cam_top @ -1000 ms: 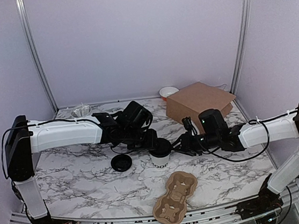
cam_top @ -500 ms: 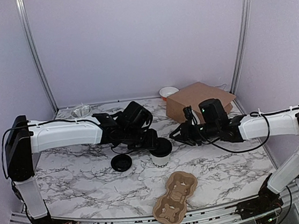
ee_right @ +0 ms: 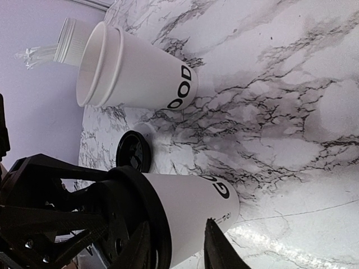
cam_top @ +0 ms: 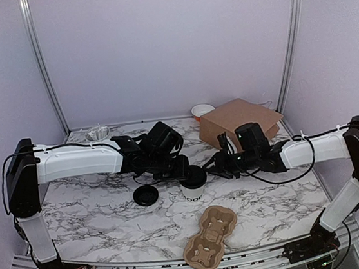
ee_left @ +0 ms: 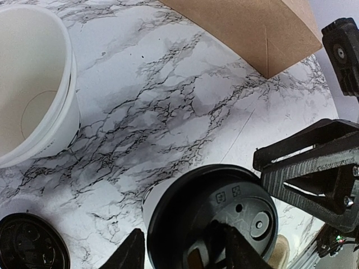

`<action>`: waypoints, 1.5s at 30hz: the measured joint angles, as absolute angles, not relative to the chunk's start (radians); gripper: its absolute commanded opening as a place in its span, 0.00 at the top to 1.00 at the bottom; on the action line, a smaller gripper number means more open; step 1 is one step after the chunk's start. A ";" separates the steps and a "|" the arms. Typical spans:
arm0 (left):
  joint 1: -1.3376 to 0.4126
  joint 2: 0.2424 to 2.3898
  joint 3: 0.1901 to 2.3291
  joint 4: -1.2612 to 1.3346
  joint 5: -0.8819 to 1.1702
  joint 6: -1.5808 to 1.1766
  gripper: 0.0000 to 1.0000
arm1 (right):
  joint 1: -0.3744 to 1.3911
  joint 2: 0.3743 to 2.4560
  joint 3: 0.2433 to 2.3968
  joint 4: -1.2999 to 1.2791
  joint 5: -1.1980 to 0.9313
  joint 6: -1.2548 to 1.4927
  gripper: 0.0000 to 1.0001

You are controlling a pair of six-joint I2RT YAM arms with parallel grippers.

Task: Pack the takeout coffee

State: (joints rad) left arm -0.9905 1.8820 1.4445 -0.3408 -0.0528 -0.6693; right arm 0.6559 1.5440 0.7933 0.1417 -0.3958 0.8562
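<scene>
Marbled worktop [cam_top: 111, 220]. At back right lies a brown kraft box [cam_top: 240, 122], and just behind it a small orange bowl [cam_top: 201, 110], white within. A white canister of sticks [cam_top: 97, 133] stands back left, and near it is an open white cup [ee_right: 134, 75] lettered GOOD. A loose black lid [cam_top: 147, 195] lies flat mid-worktop — a brown pulp cup carrier [cam_top: 210, 237] sits by the near edge

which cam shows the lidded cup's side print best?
Right wrist: the lidded cup shows its wall and lettering side-on. Left wrist shows only its lid from above; top external shows it small, lettering partly visible.
</scene>
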 measured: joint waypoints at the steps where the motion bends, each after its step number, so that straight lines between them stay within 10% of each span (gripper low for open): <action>1: -0.991 1.882 1.444 -0.341 -0.053 -0.669 0.50 | 0.656 1.546 0.793 0.143 -0.396 0.856 0.69; 45: -0.993 1.882 1.431 -0.312 -0.052 -0.672 0.50 | 0.763 1.373 0.621 0.167 -0.379 0.876 0.65</action>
State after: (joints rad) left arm -0.9932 1.8820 1.4307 -0.3122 -0.0521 -0.6716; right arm 0.7628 1.3727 0.6212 0.1669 -0.3794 0.8757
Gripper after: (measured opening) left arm 0.498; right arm 0.356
